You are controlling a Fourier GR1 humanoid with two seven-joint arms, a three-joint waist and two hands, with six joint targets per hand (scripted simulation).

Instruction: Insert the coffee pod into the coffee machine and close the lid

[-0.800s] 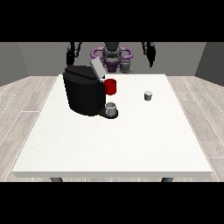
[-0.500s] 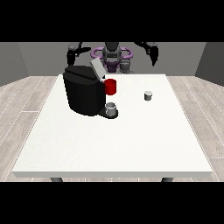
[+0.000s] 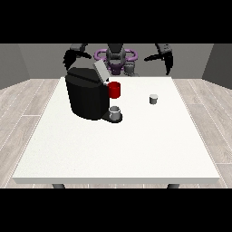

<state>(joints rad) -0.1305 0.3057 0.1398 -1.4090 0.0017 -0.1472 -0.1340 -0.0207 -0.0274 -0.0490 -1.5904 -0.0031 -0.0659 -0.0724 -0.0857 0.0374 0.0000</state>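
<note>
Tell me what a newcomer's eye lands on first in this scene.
The bulky black coffee machine at the white table's back left, its grey lid tilted open, stands out first. A red part projects from its front above a small grey cup. To the right, alone, sits the small grey coffee pod.

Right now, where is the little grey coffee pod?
In the front view, the small grey coffee pod sits alone on the white table, right of the black coffee machine and its red part.
</note>
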